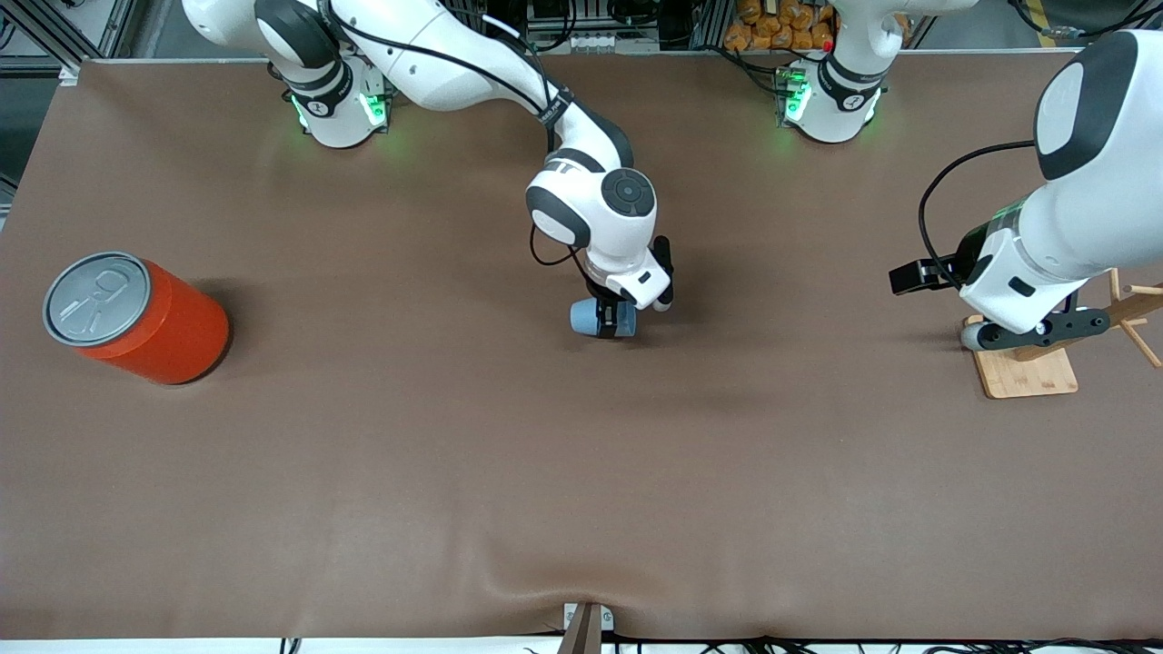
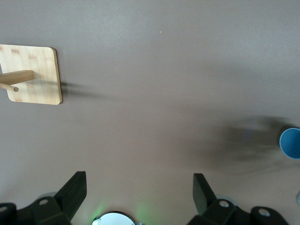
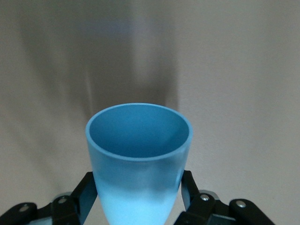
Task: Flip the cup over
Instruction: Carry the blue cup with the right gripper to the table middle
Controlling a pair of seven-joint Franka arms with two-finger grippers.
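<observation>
2 end effectors: right end effector (image 1: 607,320) grips cup (image 1: 586,318).

Open brown counter (image 1: 581,472) across the near half, free for passage. Orange can (image 1: 145,318) upright at 9 o'clock. Wooden stand (image 1: 1027,368) at 3 o'clock, under left gripper (image 2: 138,187). Centre blocked by right gripper (image 1: 611,318) clamping cup (image 1: 586,318).
</observation>
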